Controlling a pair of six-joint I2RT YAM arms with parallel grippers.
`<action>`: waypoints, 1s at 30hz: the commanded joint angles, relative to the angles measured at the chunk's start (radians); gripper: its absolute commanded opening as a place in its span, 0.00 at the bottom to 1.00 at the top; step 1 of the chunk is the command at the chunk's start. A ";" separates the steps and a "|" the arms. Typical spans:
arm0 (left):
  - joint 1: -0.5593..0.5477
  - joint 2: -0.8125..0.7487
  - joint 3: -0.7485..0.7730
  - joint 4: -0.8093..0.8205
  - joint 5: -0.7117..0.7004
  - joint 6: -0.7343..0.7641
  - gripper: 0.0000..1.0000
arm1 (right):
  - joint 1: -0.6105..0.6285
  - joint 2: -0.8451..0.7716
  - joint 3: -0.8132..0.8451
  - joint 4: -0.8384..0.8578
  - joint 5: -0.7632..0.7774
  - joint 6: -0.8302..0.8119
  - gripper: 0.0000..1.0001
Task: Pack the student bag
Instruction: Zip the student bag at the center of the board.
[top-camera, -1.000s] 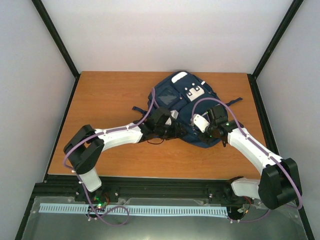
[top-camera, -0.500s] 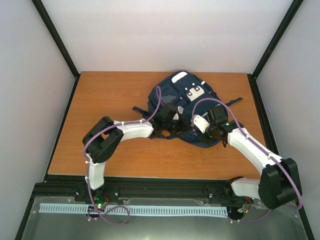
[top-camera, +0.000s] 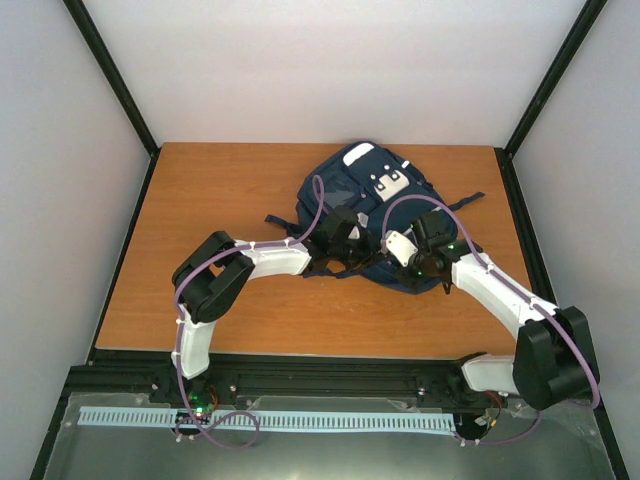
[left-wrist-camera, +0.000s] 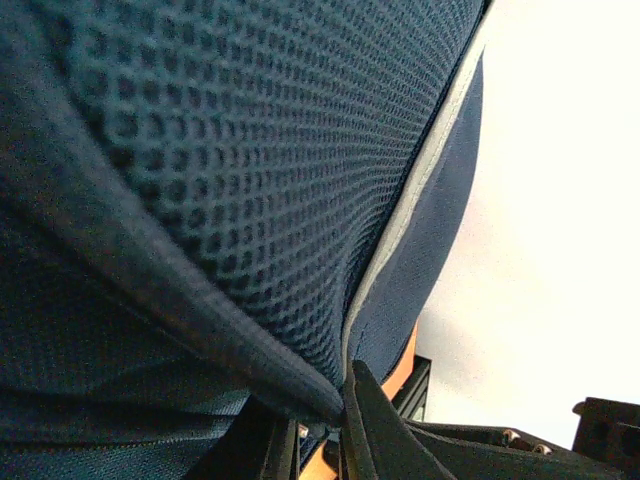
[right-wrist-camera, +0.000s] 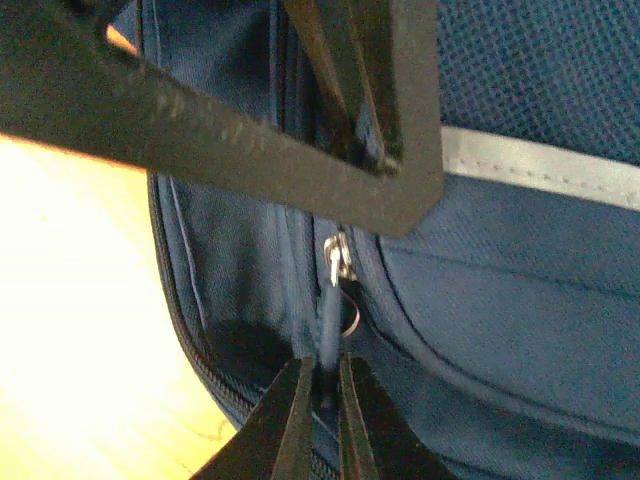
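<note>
Top view: student bag (top-camera: 340, 190) lies flat on the table (top-camera: 210, 200), slightly right of centre. Compared with a second ago, the left arm has folded its elbow in and the left gripper (top-camera: 347, 238) has moved a little across the bag's near-left panel. The right gripper (top-camera: 390, 258) has barely moved and sits on the bag's near-right edge. My read: left is lifting fabric to tension it so right can run the zip. The bag isn't visibly open and nothing is packed, so this is early.

Left wrist: the jaws of the left gripper (left-wrist-camera: 322, 435) are pinched together on a mesh fold (left-wrist-camera: 300, 385) of the bag, which is pulled up into a tent with a pale trim strip running along it.

Right wrist: the right gripper (right-wrist-camera: 322, 400) is almost fully closed, clamping the dark pull cord (right-wrist-camera: 328, 335) that hangs just below the metal zip slider (right-wrist-camera: 340, 260). The zip track runs along the bag's side seam. Blurred dark bars cross above; they're part of the left gripper.

Surface and room: orange-brown wood-grain table, matte, visible all round the bag. Plain white walls (top-camera: 330, 60) with black corner posts (top-camera: 110, 75) behind the bag.
</note>
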 joint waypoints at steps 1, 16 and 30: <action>0.004 -0.012 0.043 0.074 -0.007 -0.014 0.01 | 0.005 0.028 0.013 0.058 -0.033 0.011 0.11; 0.004 -0.026 0.036 0.069 -0.009 -0.015 0.01 | 0.006 0.082 0.021 0.089 -0.004 0.031 0.16; 0.004 -0.067 -0.018 0.032 -0.021 0.036 0.01 | -0.001 0.003 0.020 -0.055 0.074 -0.029 0.03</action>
